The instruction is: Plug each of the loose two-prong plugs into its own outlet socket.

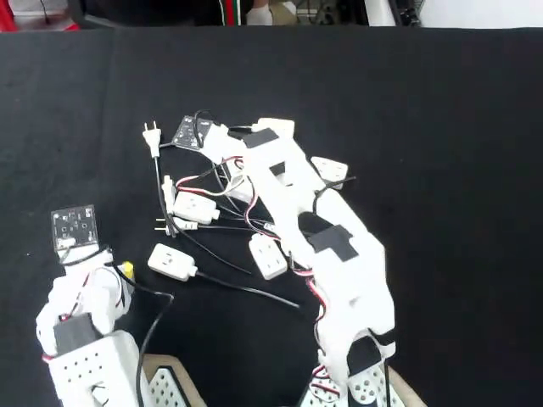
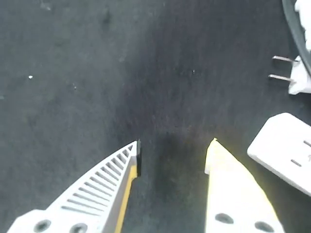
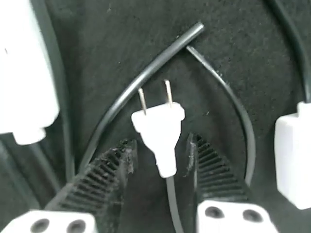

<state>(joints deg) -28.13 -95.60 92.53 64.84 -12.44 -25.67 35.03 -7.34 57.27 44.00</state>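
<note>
Two-prong plug (image 3: 158, 127), small and white, lies flat on the black table cover (image 3: 233, 43) directly between the parted jaws of the right gripper (image 3: 159, 144). Its prongs point away from the wrist and its black cord (image 3: 172, 208) trails back under the gripper; neither finger touches it. It looks light and rigid, a moulded body with smooth sides that could slip or twist, and the stiff cord will probably tug on it once lifted. The best hold seems to be across the broad shoulders just behind the prongs, which leaves the thin metal pins free and unbent. A white outlet socket (image 3: 24, 68) lies near, off to one side. The left gripper (image 2: 175, 144) hangs over bare cover with its jaws apart and nothing in them, a second plug (image 2: 291, 73) and a second socket (image 2: 284, 150) just beside it.
</note>
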